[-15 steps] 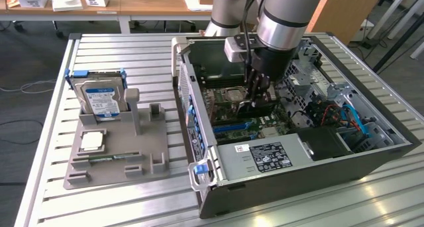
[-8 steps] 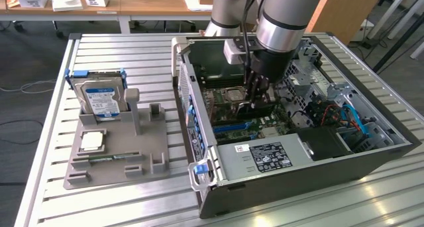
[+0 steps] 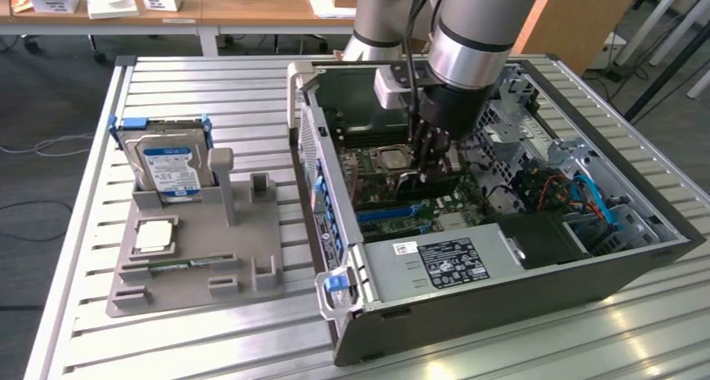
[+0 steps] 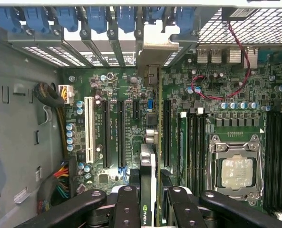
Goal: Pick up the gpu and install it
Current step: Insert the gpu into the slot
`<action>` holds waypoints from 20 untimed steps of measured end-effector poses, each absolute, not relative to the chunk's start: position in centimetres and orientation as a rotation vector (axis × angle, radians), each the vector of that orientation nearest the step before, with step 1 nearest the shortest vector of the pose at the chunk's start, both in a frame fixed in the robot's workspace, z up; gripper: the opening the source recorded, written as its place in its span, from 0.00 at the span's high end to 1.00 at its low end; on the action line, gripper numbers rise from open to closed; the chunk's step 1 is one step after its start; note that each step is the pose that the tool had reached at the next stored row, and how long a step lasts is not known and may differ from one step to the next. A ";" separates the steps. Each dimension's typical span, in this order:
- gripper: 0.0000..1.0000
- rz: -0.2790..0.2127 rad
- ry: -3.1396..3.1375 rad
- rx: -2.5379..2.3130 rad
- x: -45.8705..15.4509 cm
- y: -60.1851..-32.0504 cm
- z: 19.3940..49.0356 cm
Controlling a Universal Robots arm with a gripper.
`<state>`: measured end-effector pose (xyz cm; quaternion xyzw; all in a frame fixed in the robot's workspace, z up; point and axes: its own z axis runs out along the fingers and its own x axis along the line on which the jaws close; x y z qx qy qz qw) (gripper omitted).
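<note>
1. Hand (image 3: 431, 164), one, reaches down into the one open computer case (image 3: 500, 288), its two fingers clamped on the single gpu (image 4: 148, 166).
2. The gpu stands edge-on over the motherboard (image 4: 131, 85), near one processor socket (image 4: 236, 171).
3. One hard drive (image 3: 166, 165) stands in one grey holder (image 3: 189, 288) on the tabletop (image 3: 78, 230).

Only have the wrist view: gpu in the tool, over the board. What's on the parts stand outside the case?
Observer: A hard drive stands upright at the back end of the grey stand, on the exterior view's left of the case.
Operator: Any RAM out there?
Observer: One memory stick lies flat in a slot near the stand's front.
Operator: Approach?
Observer: The arm reaches into the open case from above, tool shut on the gpu.
</note>
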<state>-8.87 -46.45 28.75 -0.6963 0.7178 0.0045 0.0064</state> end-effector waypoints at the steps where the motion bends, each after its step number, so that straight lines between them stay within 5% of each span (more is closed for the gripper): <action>1: 0.73 0.014 2.245 -2.179 -8.9 -46.4 28.7; 20: 0.73 0.014 2.245 -2.179 -8.9 -46.4 28.1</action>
